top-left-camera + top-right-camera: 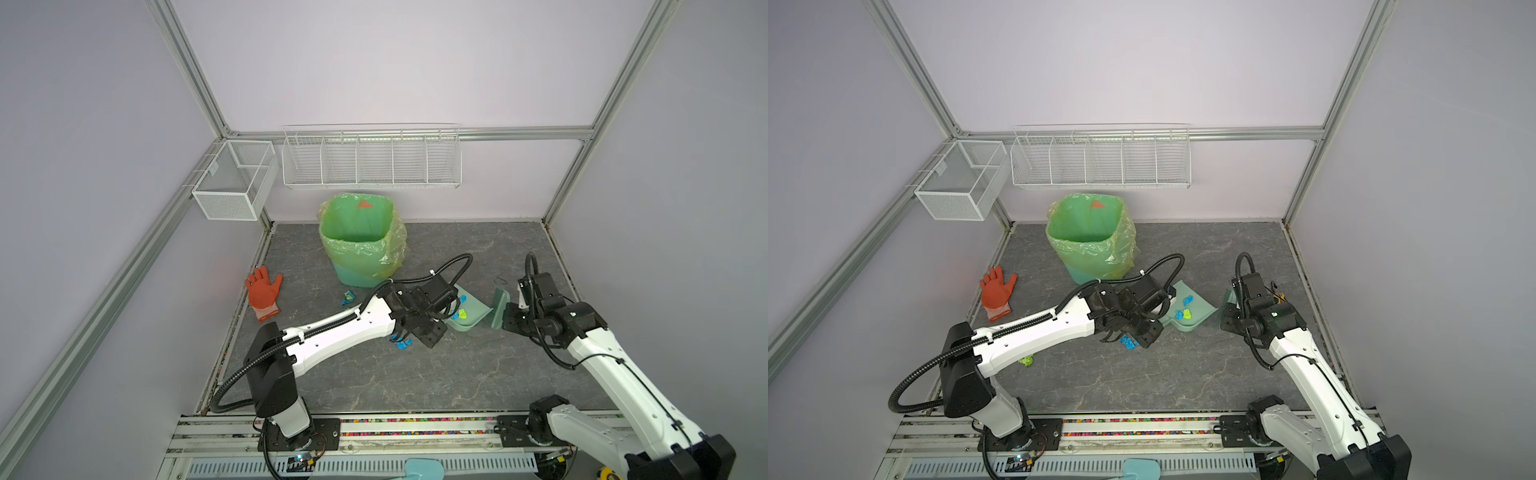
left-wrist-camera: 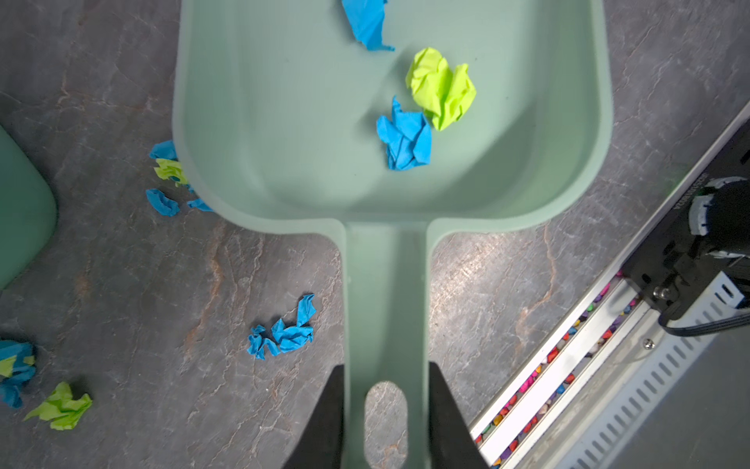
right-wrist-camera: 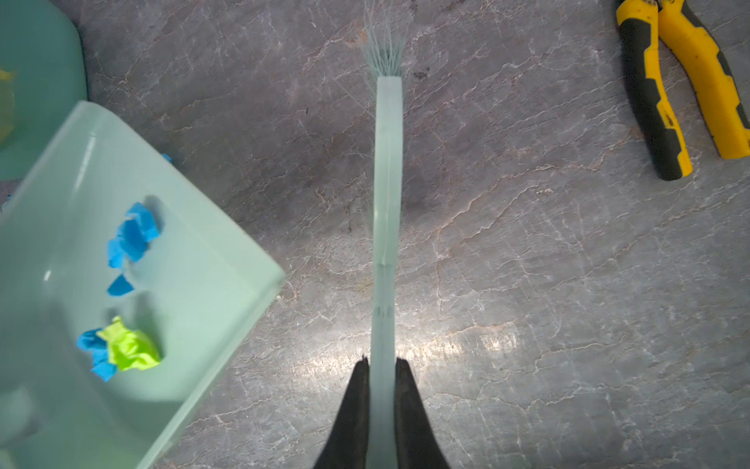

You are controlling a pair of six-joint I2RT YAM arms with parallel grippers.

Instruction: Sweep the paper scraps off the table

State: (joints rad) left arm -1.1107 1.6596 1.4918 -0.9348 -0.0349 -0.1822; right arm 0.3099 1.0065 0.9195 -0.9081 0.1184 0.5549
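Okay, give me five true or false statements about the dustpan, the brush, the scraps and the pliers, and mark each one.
1. The left gripper holds the dustpan by its handle. True.
2. The dustpan is empty. False: three scraps lie in it, two blue and one lime.
3. The right gripper is shut on the brush. True.
4. No scraps lie outside the dustpan. False: several lie on the table beside it.
5. The pliers lie in the dustpan. False: the pliers lie on the table, apart from it.
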